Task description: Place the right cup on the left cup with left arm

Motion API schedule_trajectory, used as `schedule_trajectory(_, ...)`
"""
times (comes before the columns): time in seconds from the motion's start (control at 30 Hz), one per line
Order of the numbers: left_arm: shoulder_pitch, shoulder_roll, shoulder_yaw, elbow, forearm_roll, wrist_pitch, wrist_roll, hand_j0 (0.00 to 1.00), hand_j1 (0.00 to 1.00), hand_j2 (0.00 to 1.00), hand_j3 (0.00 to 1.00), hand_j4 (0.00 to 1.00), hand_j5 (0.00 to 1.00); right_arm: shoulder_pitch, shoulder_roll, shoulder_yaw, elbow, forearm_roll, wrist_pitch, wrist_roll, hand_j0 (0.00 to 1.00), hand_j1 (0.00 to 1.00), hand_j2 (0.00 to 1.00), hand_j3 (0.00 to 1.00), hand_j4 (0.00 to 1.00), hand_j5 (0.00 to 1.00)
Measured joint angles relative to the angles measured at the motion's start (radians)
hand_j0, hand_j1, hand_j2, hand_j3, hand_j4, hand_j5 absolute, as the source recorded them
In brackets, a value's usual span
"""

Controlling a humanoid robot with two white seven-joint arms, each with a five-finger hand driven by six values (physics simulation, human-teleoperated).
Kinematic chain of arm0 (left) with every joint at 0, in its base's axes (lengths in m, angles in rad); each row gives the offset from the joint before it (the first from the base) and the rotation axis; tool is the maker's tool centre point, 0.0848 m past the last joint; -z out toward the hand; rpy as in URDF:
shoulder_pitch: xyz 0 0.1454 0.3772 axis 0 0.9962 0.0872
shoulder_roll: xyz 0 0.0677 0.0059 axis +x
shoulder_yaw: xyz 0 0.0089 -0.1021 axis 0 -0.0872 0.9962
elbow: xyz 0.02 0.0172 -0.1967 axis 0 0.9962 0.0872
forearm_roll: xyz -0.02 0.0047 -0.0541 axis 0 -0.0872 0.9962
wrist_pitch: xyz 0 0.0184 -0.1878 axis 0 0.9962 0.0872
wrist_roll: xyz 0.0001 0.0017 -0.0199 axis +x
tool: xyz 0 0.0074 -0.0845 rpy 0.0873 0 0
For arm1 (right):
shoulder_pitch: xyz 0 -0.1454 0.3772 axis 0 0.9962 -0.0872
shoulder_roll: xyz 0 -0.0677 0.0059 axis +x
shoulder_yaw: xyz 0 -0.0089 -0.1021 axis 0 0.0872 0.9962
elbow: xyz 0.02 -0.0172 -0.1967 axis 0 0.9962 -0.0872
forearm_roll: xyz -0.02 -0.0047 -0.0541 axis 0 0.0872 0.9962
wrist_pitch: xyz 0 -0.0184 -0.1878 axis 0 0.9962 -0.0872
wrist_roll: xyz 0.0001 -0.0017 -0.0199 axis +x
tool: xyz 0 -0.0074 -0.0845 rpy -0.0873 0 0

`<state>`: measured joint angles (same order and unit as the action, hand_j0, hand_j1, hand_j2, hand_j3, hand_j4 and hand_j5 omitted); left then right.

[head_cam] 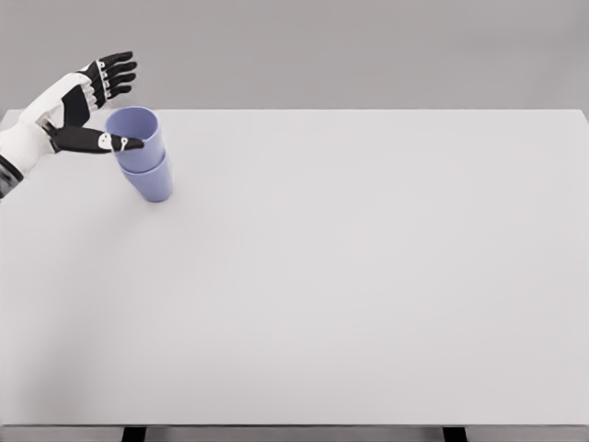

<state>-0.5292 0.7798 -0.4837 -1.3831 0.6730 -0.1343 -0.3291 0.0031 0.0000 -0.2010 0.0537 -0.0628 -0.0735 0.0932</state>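
White table (pixel 368 276): upper cup (pixel 134 134) nested in lower cup (pixel 153 181); left robot hand (pixel 87 106) beside, fingers spread, holding nothing

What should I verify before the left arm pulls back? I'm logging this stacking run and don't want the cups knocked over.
1. Upper cup nested in lower cup: ok.
2. Stack upright: not ok, it looks slightly tilted.
3. Left hand open, fingers spread: ok.
4. Thumb clear of the upper cup: not ok, its tip overlaps the rim.
5. Stack well inside the table edges: ok.
6. Right arm clear of the path: cannot tell, not in view.
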Motion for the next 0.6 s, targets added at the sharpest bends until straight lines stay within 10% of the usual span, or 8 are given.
schedule_trajectory(0.6,0.270,0.110,0.199,-0.269,0.003,-0.079,-0.002,1.00,1.00,1.00,1.00,1.00,1.00,0.000,0.000,0.000,0.000,0.000,0.000,0.000,1.00,1.00,1.00,1.00,1.00,1.00)
